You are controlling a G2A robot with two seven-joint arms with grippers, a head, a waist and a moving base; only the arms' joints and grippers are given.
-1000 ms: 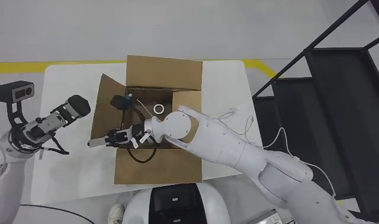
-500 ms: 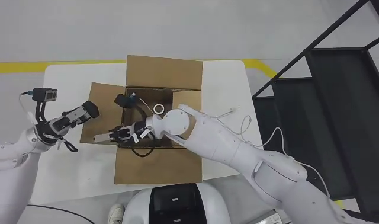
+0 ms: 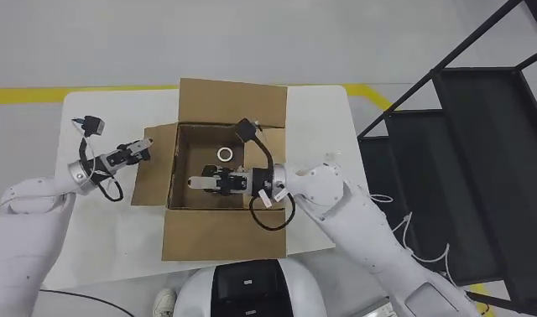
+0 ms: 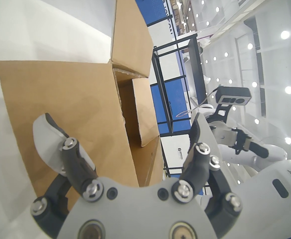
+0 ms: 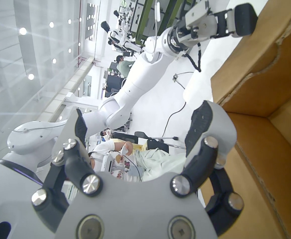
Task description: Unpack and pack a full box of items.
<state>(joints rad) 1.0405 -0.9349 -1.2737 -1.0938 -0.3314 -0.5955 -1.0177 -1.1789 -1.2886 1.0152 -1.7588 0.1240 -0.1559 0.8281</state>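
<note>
An open cardboard box (image 3: 222,233) stands on the white table (image 3: 92,241) with its flaps spread. On its floor lies a small white ring (image 3: 225,153). My right gripper (image 3: 196,183) hangs open above the box, near the left wall; in the right wrist view it (image 5: 140,123) holds nothing, and the box lies below it, to the right. My left gripper (image 3: 144,149) is open at the outer edge of the left flap (image 3: 155,174). In the left wrist view the gripper (image 4: 121,130) is open and the flap (image 4: 68,95) lies just beyond its fingers.
The far flap (image 3: 231,101) stands at the back of the box. A black metal stair frame (image 3: 453,132) rises to the right of the table. Bare table lies left of the box and in front of my left arm.
My right gripper has let go of the left flap and drawn back right and up, over the box. My left arm has swung down and right to the flap's outer edge.
</note>
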